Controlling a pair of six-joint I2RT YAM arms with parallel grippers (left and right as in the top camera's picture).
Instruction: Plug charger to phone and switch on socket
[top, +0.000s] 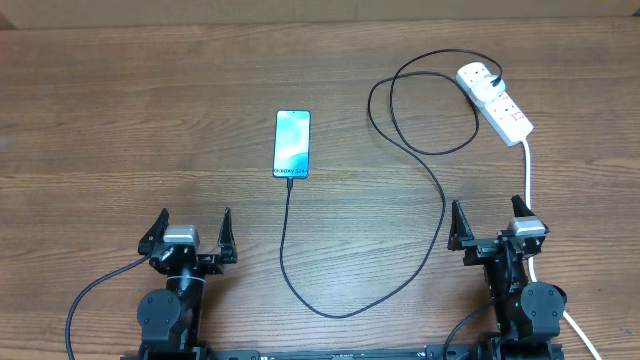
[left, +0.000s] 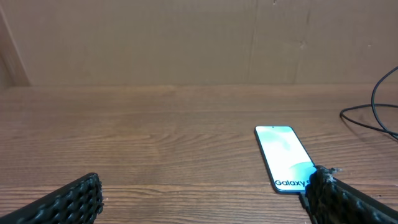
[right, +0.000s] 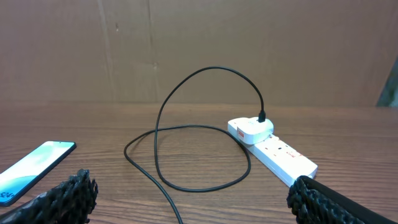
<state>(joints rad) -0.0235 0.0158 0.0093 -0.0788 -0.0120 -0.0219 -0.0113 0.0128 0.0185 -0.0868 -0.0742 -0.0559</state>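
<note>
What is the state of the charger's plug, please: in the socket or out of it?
In. The charger's plug, a white block, sits seated in the end outlet of the socket.

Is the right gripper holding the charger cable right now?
No, the right gripper stands wide open and empty; the charger cable lies loose on the table.

A left tool finger covers a phone corner; the socket switches are unreadably small.
</note>
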